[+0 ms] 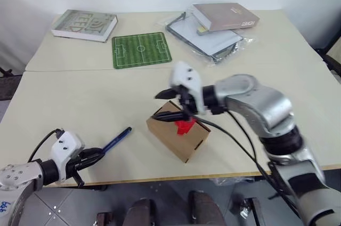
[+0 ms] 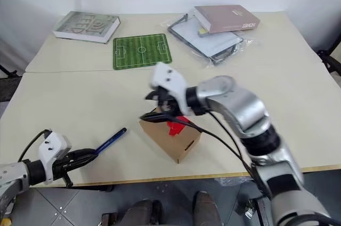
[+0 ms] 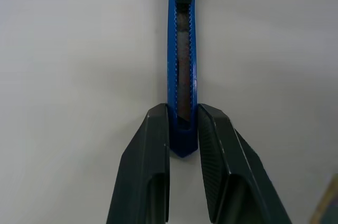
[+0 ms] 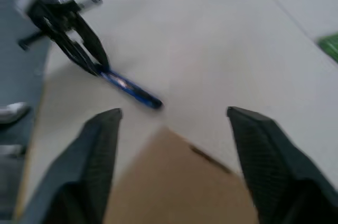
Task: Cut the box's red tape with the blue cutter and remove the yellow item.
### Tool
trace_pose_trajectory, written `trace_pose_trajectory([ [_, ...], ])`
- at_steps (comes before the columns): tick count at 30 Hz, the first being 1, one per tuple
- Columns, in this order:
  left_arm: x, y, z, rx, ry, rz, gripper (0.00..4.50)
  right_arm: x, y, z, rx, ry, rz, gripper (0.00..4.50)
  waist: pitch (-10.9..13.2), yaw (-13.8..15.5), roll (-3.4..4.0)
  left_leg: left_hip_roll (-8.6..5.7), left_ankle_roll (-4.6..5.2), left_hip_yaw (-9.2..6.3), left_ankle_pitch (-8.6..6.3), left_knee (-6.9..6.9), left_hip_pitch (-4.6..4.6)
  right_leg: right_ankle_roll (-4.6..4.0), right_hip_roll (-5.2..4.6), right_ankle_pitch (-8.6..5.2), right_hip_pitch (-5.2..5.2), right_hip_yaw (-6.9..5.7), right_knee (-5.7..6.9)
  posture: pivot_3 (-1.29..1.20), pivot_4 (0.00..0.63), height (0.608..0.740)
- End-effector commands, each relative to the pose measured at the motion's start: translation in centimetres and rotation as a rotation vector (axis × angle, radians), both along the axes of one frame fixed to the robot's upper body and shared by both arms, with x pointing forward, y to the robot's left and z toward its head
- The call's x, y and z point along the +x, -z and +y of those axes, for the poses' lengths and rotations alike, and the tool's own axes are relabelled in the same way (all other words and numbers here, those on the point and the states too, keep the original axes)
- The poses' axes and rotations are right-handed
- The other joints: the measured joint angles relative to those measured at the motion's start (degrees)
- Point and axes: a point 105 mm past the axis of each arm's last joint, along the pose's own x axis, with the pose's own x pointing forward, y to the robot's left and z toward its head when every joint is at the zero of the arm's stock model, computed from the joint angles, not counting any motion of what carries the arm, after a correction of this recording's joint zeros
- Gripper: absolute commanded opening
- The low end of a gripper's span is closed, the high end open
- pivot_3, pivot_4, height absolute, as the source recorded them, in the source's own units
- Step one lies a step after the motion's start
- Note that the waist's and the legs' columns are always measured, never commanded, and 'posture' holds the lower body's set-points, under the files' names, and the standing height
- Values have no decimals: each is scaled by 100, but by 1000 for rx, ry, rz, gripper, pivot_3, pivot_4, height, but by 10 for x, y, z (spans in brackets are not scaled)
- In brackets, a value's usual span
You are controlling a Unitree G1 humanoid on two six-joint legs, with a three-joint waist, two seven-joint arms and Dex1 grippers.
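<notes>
Red tape [image 1: 185, 126] sits on the top of the box [image 1: 178, 136], and from here you cannot tell whether it is cut through, so count the cutting as unconfirmed and the removal as not done. Your left tool [image 1: 95, 156] is clamped on the tail end of the blue cutter [image 1: 118, 139], which lies low over the bench [image 1: 85, 103] near its front edge, well apart from the box and pointing toward it. Your right tool [image 1: 171, 105] hovers just over the box's far corner with its fingers [image 4: 100, 150] apart, gripping nothing; the wrist view looks down onto brown cardboard between them. As for contents, you can see nothing inside the box: the top looks closed, and the yellow item is presumably inside. What is left, by my reading: confirm the seam is free, lift the flaps, take the item out. Behind, a clear bag [image 1: 213, 42] holds a flat grey thing under a mauve book [image 1: 225, 16].
</notes>
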Motion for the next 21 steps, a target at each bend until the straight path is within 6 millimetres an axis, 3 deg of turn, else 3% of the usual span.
trace_pose_trajectory([
  [1,-11,0,-11,-13,40,3,426,-11,12,21,-60,-54,25,1882,-1,6,-1,0,0,-4,0,0,0,-1,-1,0,0,-10,2,0,150,740],
  [6,-19,7,-20,-19,44,24,426,-23,49,39,-197,-129,42,88,-3,33,-5,-33,15,-13,-8,5,-1,-3,-26,3,10,-73,6,0,150,740],
  [14,-34,11,-22,2,60,73,426,-19,85,55,-363,-175,-84,36,-4,16,-7,-35,20,-5,-10,5,1,1,-30,6,11,-126,6,0,150,740],
  [21,-40,12,-23,11,62,95,426,-7,92,57,-413,-179,-172,36,-4,15,-7,-26,19,7,-11,7,10,0,-29,6,14,-142,5,0,150,740],
])
